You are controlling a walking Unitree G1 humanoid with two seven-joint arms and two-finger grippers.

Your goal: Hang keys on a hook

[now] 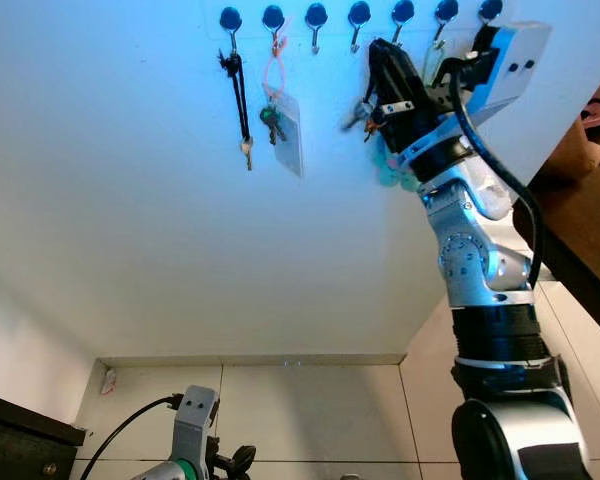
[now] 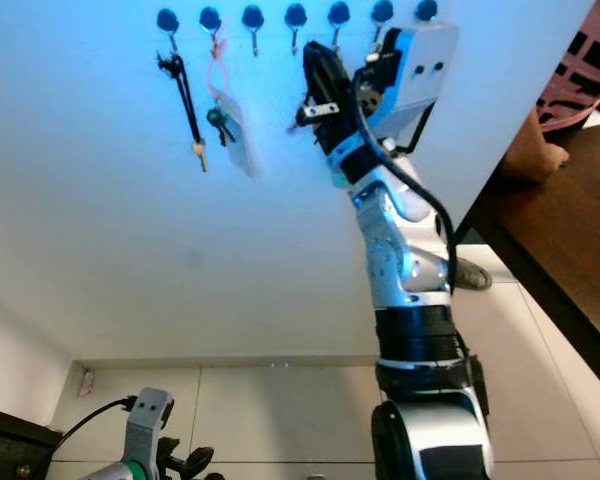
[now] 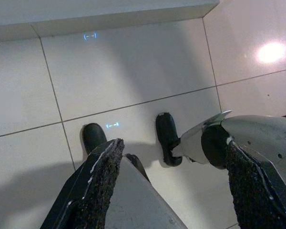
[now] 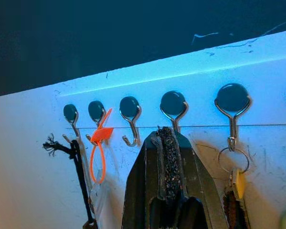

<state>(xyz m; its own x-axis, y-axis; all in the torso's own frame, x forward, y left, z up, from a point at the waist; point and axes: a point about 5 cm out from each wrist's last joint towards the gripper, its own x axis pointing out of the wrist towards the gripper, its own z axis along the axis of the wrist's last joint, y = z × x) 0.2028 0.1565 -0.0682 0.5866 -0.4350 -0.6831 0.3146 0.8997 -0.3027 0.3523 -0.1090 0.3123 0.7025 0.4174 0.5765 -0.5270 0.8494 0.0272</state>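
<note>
Right gripper [image 1: 385,62]: raised high against the white wall [image 1: 130,200], its black fingers reaching the row of hooks [image 1: 359,18]. In the right wrist view the two fingers lie pressed flat together, tips just under one hook [image 4: 173,106].
Right jaws: clenched. Whether they pinch anything cannot be told, since the fingers cover the spot.
Keys [image 1: 360,113]: a small metal shape shows at the left side of the right gripper, partly hidden by the fingers. Whether it hangs on the hook or rests in the grip cannot be told.
Other hooks: a black cord with a key [image 1: 240,100] hangs from the leftmost hook. The next hook carries an orange loop [image 1: 275,65] with a clear tag [image 1: 288,132] and a dark key. One bare hook sits between these and the gripper. In the right wrist view, a ring with a yellow tag [image 4: 238,179] hangs on the hook to the right, cut off by the picture's edge.
Left gripper [image 3: 171,191]: hangs low over the tiled floor [image 3: 133,71], fingers spread well apart, grasping nothing. The robot's dark feet show below.
Far right: a person's hand [image 2: 530,150] rests on a dark bench [image 2: 560,260], mostly cut off.
</note>
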